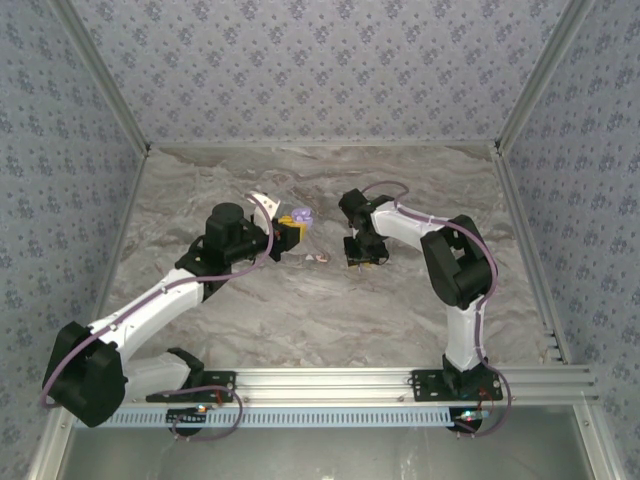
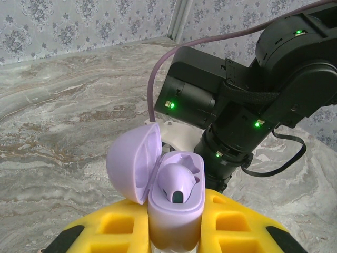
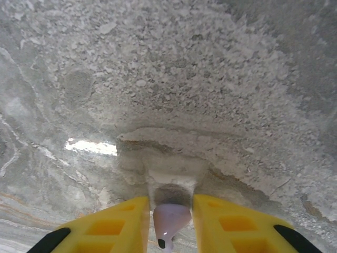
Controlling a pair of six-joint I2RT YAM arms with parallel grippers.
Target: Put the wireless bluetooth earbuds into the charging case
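Note:
My left gripper [image 2: 176, 227] is shut on the lilac charging case [image 2: 176, 213], held upright between its yellow fingers [image 2: 118, 226]. The case's lid [image 2: 131, 161] is hinged open to the left. One lilac earbud [image 2: 179, 182] sits in a socket of the case. My right gripper [image 3: 171, 206] is down at the marble table, and a second lilac earbud [image 3: 171, 220] fills the gap between its yellow fingers [image 3: 113, 227], stem toward the camera. In the top view the left gripper [image 1: 288, 234] with the case [image 1: 299, 217] is left of the right gripper [image 1: 360, 256].
Small pinkish-white pieces [image 1: 318, 258] lie on the table [image 1: 300, 320] between the two grippers. A white bracket is part of the left arm. The right arm's black wrist [image 2: 247, 100] looms close behind the case. Patterned walls enclose the table.

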